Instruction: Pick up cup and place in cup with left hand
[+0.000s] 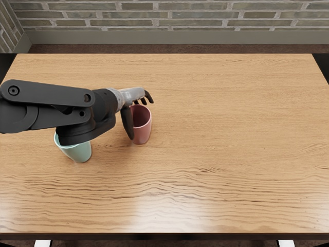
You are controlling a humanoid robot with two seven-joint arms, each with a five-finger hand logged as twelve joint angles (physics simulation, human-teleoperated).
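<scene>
My left hand (138, 112) reaches in from the left side of the picture and is over the pink cup (143, 131). Its fingers are spread, some above the cup's far rim and the dark thumb down along the cup's left side; they do not grasp it. The pink cup stands upright on the table. A light teal cup (78, 152) stands to the left and nearer the front edge, with part of its rim and opening hidden under the left forearm.
The wooden table (221, 134) spans the view, with its front edge along the bottom. A brick wall (175, 15) rises behind the far edge. The left arm stretches low across the table's left part.
</scene>
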